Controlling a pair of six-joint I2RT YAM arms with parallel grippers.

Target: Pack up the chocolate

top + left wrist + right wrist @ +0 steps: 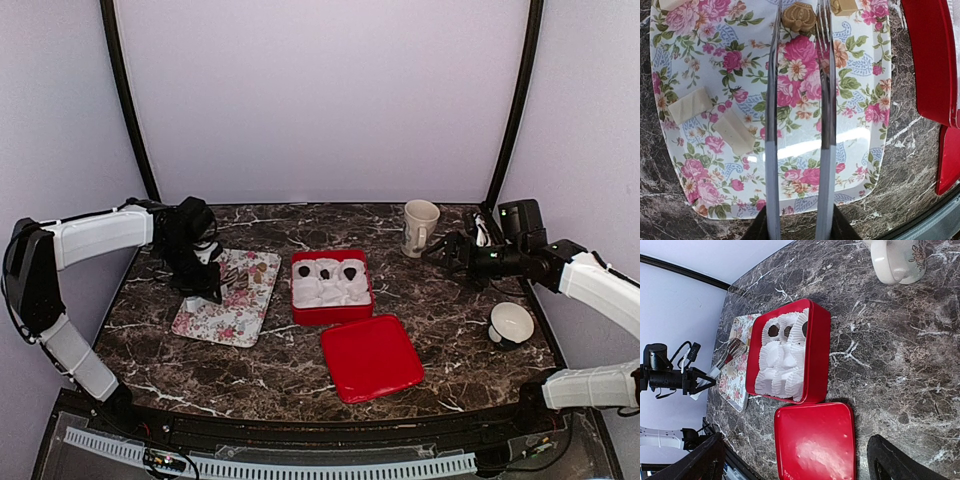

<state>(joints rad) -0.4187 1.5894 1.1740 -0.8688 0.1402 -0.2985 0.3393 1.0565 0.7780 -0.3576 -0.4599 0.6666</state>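
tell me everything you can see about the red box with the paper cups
The red box looks like glossy metal or plastic, square with rounded corners. It sits open and flat on the marble table, right of the floral tray, its lid lying off by its near right corner. White pleated paper cups fill it; the three far ones each hold a dark chocolate, the others look empty.

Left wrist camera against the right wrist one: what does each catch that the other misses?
Only left wrist: a tan chocolate and pale bars lying on the floral tray. Only right wrist: three dark chocolates sitting in white paper cups, plus a mug. Both: the tray, red box, its lid, marble table.
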